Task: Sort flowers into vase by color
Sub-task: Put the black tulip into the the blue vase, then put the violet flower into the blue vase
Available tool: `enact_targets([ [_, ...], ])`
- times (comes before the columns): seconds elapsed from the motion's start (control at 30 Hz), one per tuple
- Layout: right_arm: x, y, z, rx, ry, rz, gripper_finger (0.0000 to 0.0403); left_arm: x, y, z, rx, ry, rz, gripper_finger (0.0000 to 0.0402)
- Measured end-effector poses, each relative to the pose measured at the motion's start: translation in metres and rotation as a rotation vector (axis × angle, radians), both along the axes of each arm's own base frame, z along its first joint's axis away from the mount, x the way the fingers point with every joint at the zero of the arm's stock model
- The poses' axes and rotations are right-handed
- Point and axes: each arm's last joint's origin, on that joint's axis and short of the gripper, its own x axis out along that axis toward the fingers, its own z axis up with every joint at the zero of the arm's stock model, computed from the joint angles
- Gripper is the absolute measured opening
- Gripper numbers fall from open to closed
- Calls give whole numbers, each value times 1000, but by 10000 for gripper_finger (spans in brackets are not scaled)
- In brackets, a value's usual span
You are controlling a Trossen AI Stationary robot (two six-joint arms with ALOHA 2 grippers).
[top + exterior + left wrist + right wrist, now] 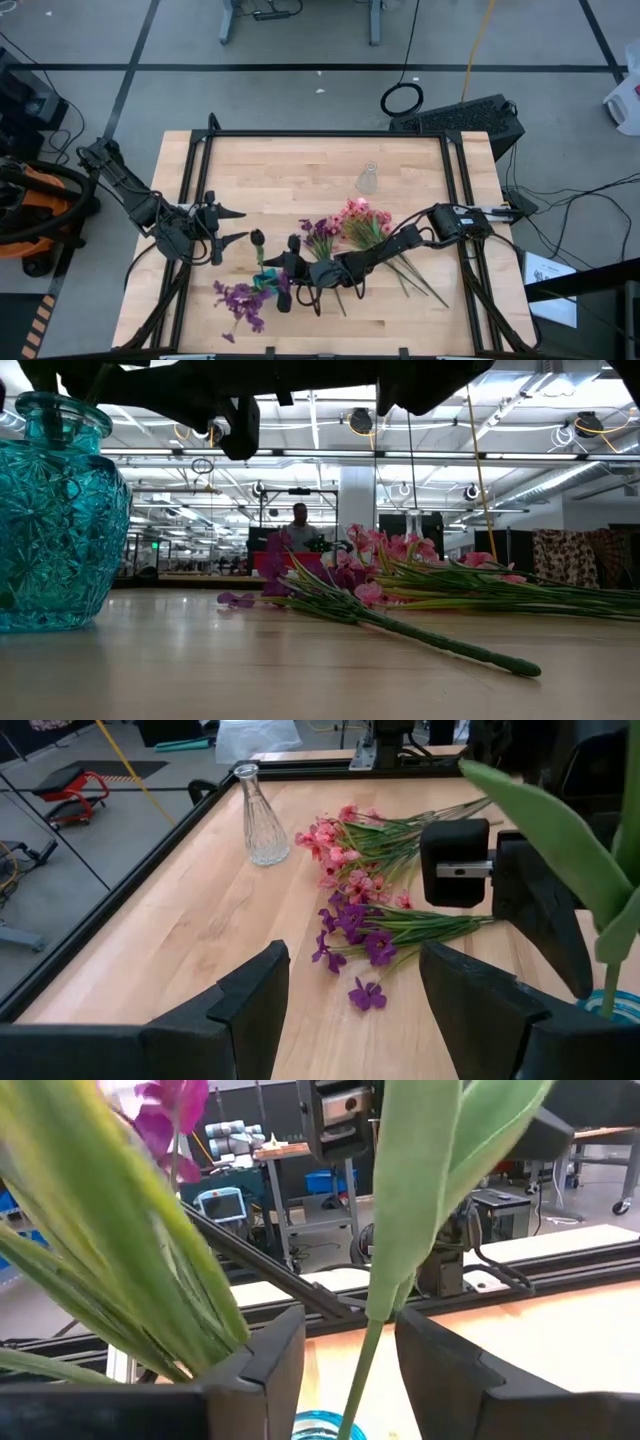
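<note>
**Right gripper parted above the blue vase**

The right gripper [285, 262] hangs directly over the blue vase [55, 510], fingers parted with a green stem [385, 1230] running through the gap between them, touching neither finger as far as the wrist view shows. That stem drops toward the vase's rim, with a purple bud [175, 1105] showing beside it. In the vase, leaning out over the near side, stands a purple spray [240, 300]. Beyond the vase, a second purple spray [355, 930] rests against a pile of pink flowers [345, 845]. Further off stands a clear glass vase [262, 815], holding nothing. The left gripper [232, 226] waits near the blue vase, fingers spread, gripping nothing.
</note>
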Motion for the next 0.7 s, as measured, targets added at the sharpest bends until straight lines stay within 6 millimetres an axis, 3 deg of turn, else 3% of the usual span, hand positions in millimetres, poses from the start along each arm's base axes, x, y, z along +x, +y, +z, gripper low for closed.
enact_targets([
  [0.2, -2, 6, 0, -18, 2, 5, 180, 0, 0, -2, 2, 3, 0, 231],
  [0.37, -4, 9, 1, -39, 17, 11, 210, 0, 0, -16, 0, 21, 11, 231],
  [0.7, -16, 8, 12, -34, 254, 8, 242, 0, 0, -33, -65, 10, 39, 231],
])
